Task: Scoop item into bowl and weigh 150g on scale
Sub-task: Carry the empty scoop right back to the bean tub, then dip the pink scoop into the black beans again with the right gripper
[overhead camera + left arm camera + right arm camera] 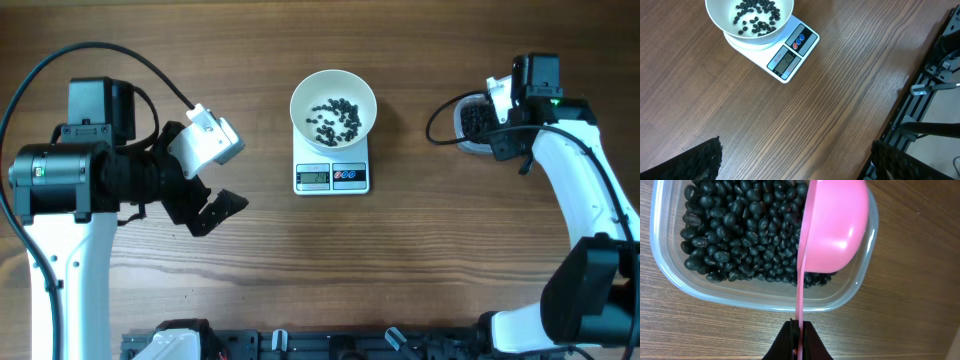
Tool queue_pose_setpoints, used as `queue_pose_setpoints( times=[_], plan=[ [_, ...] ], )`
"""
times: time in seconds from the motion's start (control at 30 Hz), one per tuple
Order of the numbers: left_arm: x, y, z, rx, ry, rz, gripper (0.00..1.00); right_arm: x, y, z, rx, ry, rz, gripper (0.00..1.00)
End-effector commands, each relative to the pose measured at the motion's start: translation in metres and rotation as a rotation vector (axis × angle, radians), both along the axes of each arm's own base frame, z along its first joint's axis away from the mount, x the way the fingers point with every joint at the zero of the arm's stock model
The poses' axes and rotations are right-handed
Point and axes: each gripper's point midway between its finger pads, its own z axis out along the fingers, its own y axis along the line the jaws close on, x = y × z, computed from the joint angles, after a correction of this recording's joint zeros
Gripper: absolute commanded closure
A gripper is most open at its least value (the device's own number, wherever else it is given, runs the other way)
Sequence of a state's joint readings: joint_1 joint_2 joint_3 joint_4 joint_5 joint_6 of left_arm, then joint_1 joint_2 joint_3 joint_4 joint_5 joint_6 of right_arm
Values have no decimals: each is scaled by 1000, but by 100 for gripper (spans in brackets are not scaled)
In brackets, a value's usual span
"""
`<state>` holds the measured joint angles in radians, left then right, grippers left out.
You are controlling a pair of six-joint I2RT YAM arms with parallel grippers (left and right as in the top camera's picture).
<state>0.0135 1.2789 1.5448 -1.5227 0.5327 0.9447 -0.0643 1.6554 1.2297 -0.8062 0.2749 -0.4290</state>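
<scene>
The white bowl [333,108] stands on the small white scale [332,176] at the table's centre back, with a thin scatter of black beans [335,118] inside. The left wrist view shows the bowl [715,15] and scale [790,55] at upper left. My left gripper [205,212] hangs open over bare wood, left of the scale, nothing between its fingertips [705,160]. My right gripper [798,340] is shut on the thin handle of a pink scoop [835,225]. The scoop's cup sits on edge over the right part of a clear tub [765,300] full of beans [740,230].
The tub [470,125] lies at the far right back, mostly under my right arm. A black rail [330,345] with fittings runs along the table's front edge. A black cable [440,120] loops beside the tub.
</scene>
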Motion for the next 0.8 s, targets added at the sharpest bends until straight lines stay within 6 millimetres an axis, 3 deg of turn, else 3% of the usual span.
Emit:
queue_pose_setpoints(
  times=[0.0,0.47,0.77],
  plan=[
    [-1,0,7,-4,-30,-5,0,1,0,-10,-10,40,38,96],
    [-1,0,7,-4,-30,-5,0,3,29,-18,153,38,92,96],
    [-1,0,7,-4,-30,-5,0,0,42,-5,227,11,117,96]
  ],
)
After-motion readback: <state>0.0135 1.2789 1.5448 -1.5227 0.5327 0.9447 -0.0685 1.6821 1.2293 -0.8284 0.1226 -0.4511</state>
